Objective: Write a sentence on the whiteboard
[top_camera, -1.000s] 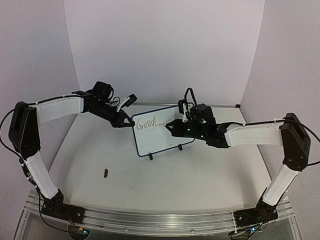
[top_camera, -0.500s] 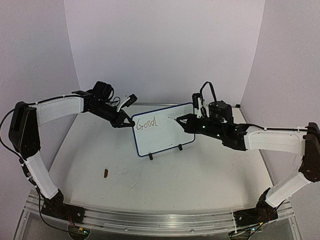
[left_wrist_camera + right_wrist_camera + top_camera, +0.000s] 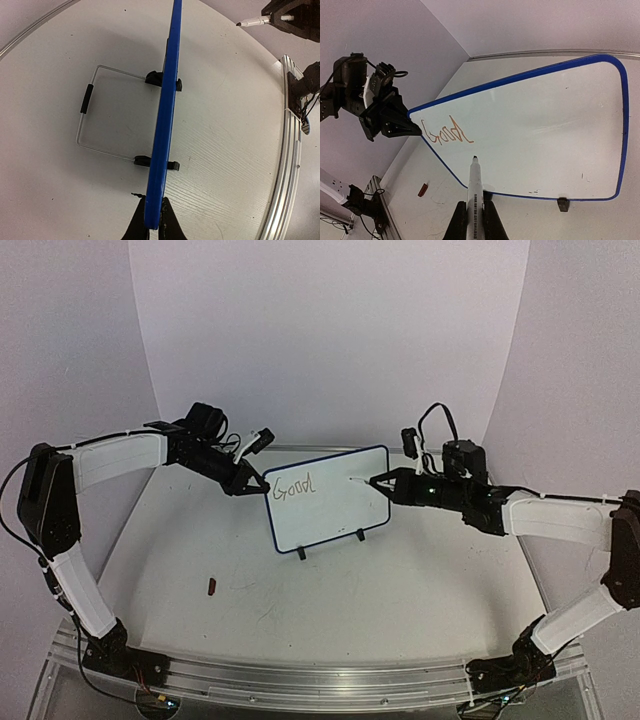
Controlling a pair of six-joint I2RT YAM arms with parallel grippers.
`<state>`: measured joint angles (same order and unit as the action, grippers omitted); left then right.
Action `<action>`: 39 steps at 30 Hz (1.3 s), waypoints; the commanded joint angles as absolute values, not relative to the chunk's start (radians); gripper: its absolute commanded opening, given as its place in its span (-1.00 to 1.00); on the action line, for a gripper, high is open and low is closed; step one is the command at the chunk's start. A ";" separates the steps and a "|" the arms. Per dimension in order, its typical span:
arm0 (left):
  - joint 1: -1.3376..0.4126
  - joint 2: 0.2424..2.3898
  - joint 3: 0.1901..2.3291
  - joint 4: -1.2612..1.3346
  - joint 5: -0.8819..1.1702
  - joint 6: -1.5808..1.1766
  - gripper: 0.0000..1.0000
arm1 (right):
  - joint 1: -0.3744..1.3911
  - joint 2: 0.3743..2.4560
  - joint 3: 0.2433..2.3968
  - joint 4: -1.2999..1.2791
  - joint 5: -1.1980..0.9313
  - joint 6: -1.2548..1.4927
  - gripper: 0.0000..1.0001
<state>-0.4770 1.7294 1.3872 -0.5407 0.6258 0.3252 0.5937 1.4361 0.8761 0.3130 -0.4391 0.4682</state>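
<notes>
The whiteboard (image 3: 330, 510) stands on two little black feet mid-table, white with a blue rim. Only the word "Good" (image 3: 293, 487) shows, at its upper left, and it also appears in the right wrist view (image 3: 444, 132). My left gripper (image 3: 250, 484) is shut on the board's left edge, which is seen edge-on (image 3: 167, 100) between the jaws of the left gripper (image 3: 154, 220). My right gripper (image 3: 398, 486) is shut on a white marker (image 3: 474, 192). The marker tip (image 3: 354, 480) points at the board and is held clear of the surface, to the right of the word.
A small red marker cap (image 3: 211, 587) lies on the table in front of the board, left of centre. A wire stand (image 3: 87, 117) sits behind the board. A metal rail (image 3: 300, 680) runs along the near table edge. Walls close in at the back and sides.
</notes>
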 commanded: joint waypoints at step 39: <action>-0.491 1.778 1.394 -0.612 0.504 0.383 -1.00 | 0.655 1.726 1.105 0.386 -0.342 0.481 -1.00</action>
<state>-0.4793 1.7294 1.3876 -0.5411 0.6247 0.3328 0.6480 1.7112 1.0627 0.3515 -0.3842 0.4649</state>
